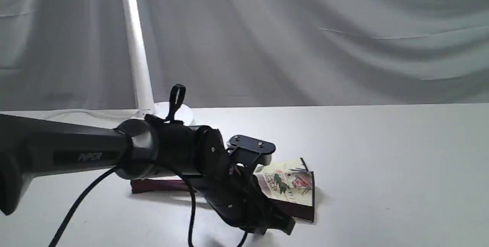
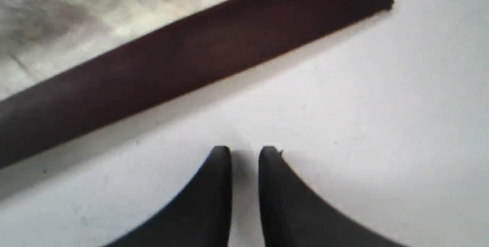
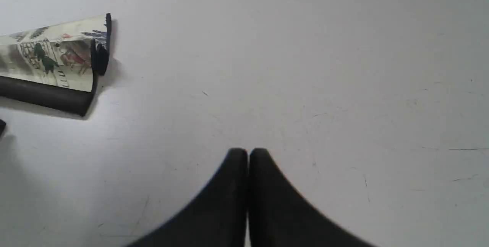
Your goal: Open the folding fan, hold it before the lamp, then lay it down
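Maroon ribs and a broad wedge of painted paper show: the folding fan lies only partly open on the counter, near the base of the lamp, so I judge all 3 steps remain. My left fingers hover just beside its outer rib, barely parted and empty. My right fingers are pressed together, holding nothing, well apart from it.
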`<state>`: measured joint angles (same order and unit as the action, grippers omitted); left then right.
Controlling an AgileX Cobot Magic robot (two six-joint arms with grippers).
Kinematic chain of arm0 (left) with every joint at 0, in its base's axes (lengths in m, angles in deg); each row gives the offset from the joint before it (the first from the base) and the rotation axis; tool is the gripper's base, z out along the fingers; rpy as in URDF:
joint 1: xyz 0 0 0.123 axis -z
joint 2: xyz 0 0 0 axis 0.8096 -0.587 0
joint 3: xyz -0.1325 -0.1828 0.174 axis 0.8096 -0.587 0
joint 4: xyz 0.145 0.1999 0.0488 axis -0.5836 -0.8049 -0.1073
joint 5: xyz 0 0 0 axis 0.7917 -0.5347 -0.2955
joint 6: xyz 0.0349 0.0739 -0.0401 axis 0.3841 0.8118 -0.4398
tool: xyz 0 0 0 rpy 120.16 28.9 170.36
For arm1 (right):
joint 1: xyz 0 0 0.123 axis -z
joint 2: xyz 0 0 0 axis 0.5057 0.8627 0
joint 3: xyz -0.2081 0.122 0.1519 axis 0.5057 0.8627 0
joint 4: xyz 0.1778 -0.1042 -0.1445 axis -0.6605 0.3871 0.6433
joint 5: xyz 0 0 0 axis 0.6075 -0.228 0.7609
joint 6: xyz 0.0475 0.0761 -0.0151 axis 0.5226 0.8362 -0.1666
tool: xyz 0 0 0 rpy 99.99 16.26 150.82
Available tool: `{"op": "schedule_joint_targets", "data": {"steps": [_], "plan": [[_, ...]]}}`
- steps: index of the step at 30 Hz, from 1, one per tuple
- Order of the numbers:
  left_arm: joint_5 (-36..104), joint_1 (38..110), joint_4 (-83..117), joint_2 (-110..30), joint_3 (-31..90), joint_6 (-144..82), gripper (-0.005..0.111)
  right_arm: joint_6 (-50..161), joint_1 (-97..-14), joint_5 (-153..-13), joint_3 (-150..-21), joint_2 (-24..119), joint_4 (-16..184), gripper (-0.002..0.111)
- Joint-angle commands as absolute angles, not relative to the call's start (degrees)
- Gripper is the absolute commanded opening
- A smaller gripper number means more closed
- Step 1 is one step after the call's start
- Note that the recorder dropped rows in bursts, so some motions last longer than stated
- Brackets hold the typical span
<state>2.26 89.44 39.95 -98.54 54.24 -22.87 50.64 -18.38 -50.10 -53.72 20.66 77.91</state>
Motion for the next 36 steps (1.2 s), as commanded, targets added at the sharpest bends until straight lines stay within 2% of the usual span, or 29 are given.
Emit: {"op": "schedule_joint_targets", "data": {"steps": [1,5,9,23,32,34,36], "plan": [[-2.7,89.6,36.9,-96.2,54.6,-22.6,0.022,50.2,-18.4,-50.7,-53.7,20.7,77.5,0.0],[-6.9,89.2,31.3,-94.0,54.6,-22.6,0.032,50.2,-18.4,-50.7,-53.7,20.7,77.5,0.0],[-7.7,87.1,29.4,-92.1,54.6,-22.8,0.036,50.2,-18.4,-50.7,-53.7,20.7,77.5,0.0],[-2.1,71.9,30.8,-91.9,54.6,-22.8,0.036,50.2,-18.4,-50.7,-53.7,20.7,77.5,0.0],[5.6,66.8,30.0,-92.1,54.6,-23.2,0.037,50.2,-18.4,-50.7,-53.7,20.7,77.5,0.0],[5.2,66.3,30.0,-92.3,54.6,-22.7,0.041,50.2,-18.4,-50.7,-53.7,20.7,77.5,0.0],[3.7,66.0,30.0,-92.1,54.6,-20.9,0.052,50.2,-18.4,-50.7,-53.7,20.7,77.5,0.0]]}}
